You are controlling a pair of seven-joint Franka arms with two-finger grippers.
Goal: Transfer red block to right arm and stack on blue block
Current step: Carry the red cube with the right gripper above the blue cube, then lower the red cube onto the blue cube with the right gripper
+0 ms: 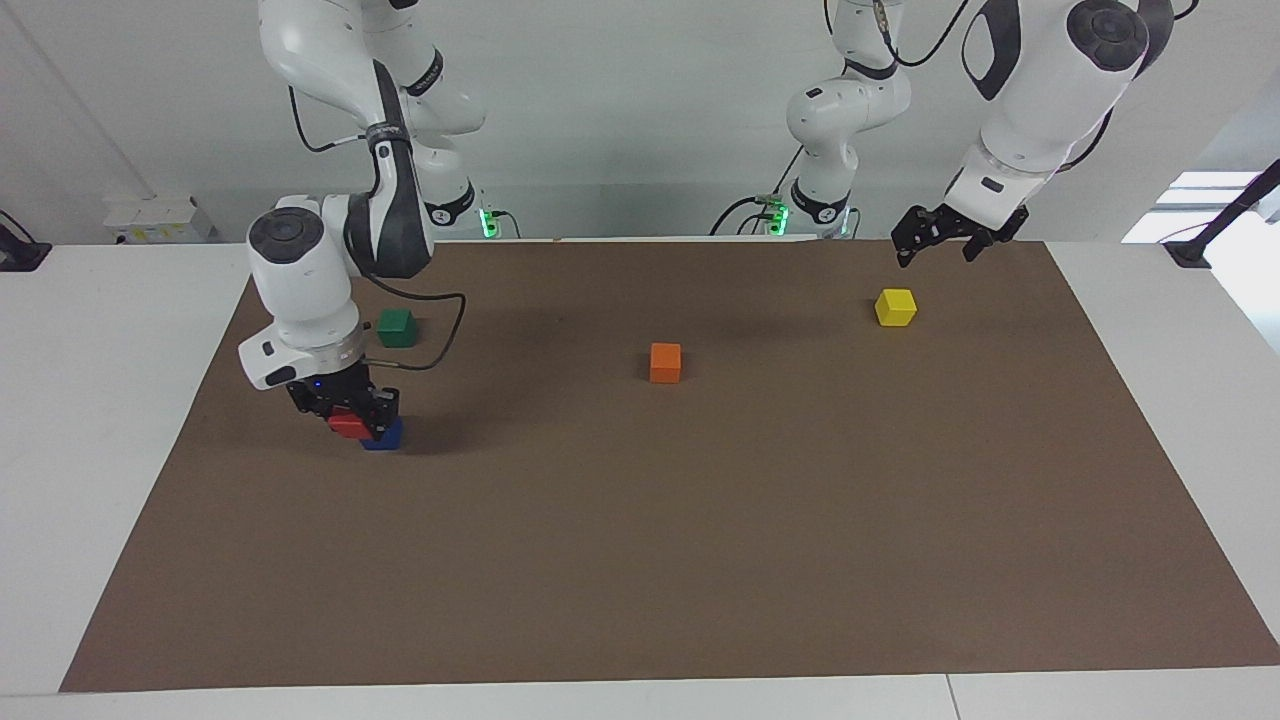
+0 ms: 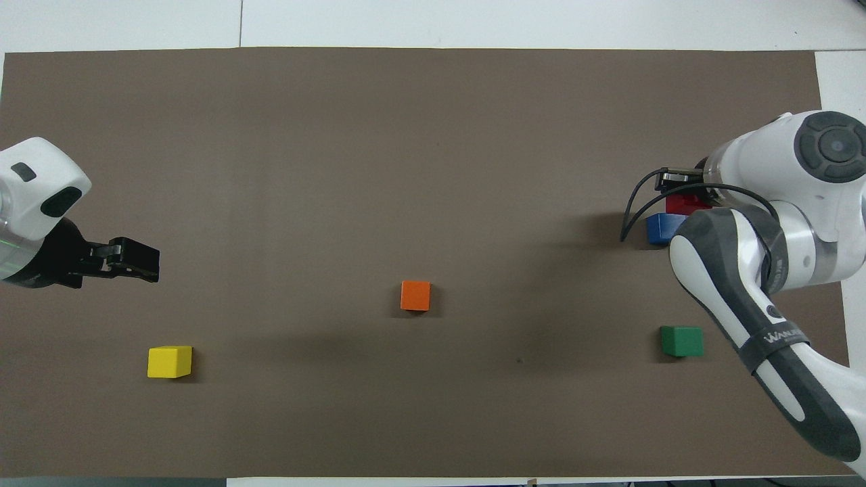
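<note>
The small red cube (image 1: 349, 425) is gripped by the closed black right gripper (image 1: 352, 421), which is directly over the small deep blue cube (image 1: 385, 436). Whether the two cubes already touch cannot be told. A slightly shifted release could let the red cube slide off. The blue cube is partly hidden under the hand and arm. The left gripper (image 1: 942, 232) waits with fingers spread, holding nothing, above the brown table mat (image 1: 700, 560).

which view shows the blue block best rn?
Neither is clean. Overhead view is better: most of the blue block shows below the red block held in the right gripper. Facing shows only a sliver; the right gripper and red block cover the rest.
</note>
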